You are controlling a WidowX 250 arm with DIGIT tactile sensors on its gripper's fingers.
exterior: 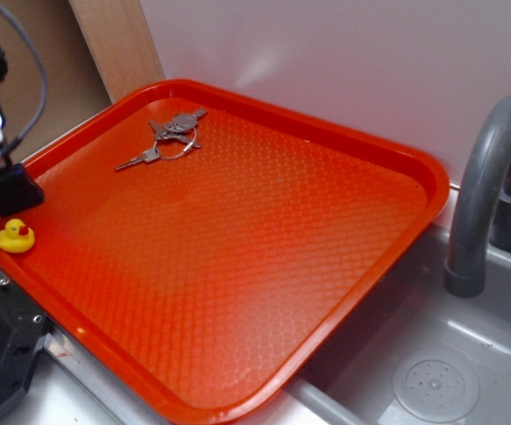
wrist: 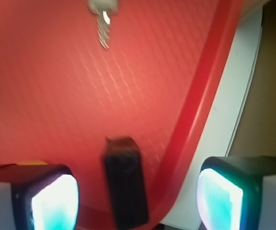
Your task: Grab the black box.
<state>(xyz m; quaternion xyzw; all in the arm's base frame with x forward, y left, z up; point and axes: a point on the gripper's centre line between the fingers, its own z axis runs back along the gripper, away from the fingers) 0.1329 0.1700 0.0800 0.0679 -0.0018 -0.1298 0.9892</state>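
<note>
A red tray [exterior: 237, 266] is laid partly over a grey sink [exterior: 468, 354]. The tool [wrist: 138, 191] is seen spread wide above the tray's left rim. The black box [wrist: 124, 179] is found between its pads, untouched, beside a yellow duck [exterior: 16, 235]. Keys [exterior: 168, 135] lie near the tray's far edge.

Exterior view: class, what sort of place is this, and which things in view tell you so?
Probably a toy kitchen sink set up as a robot test bench: a grey faucet over a basin with a drain, and an orange tray holding keys, a yellow duck and a black box.
</note>
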